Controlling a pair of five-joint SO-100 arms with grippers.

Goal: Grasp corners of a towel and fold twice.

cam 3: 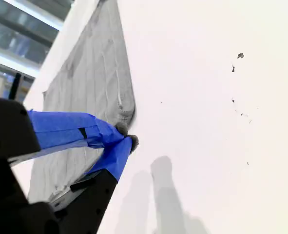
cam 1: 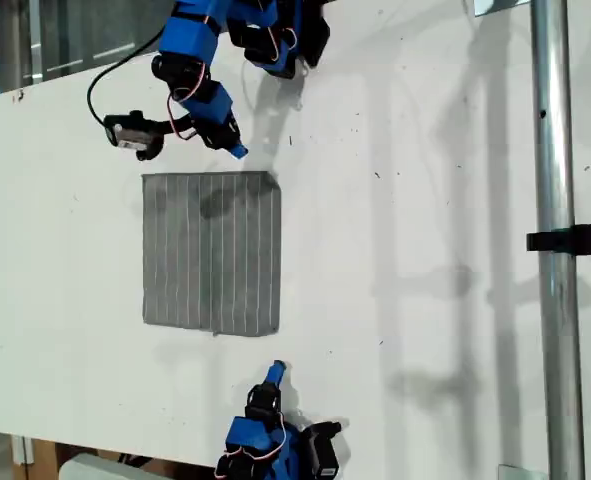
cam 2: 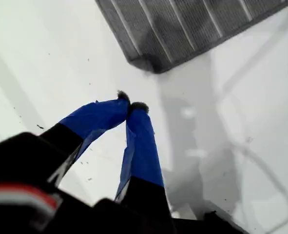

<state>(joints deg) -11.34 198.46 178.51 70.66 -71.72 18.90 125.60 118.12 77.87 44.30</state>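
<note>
Lying flat on the white counter (cam 1: 425, 150) is the grey cloth towel with thin pale stripes (cam 1: 212, 252), spread out in a neat square shape a bit towards the exterior view's left. My first pincer (cam 1: 237, 150), blue at the tips, hangs just past the towel's far edge at the top of the exterior view. It is close to the towel's corner (cam 1: 271, 178) there but not touching it. In the first wrist view the two blue fingers (cam 2: 100, 119) are pressed together at the tips and hold nothing, and that towel corner (cam 2: 151, 66) sits a little way ahead of them. My second pincer (cam 1: 276, 370) is at the bottom of the exterior view, near the other corner (cam 1: 273, 328) on the same side, with a strip of bare counter between them. Its blue fingers (cam 3: 70, 129) are closed too, with nothing in them, and the towel (cam 3: 85, 87) runs away from them towards some windows. A shiny metal pole (cam 1: 550, 200) stands at the exterior view's right, with a black clamp (cam 1: 575, 240) on it. It is well apart from the towel. A thin black wire (cam 1: 115, 70) loops beside the first arm. Small dark specks (cam 3: 240, 55) dot the counter. Nothing lies on the towel but a soft shadow.
</note>
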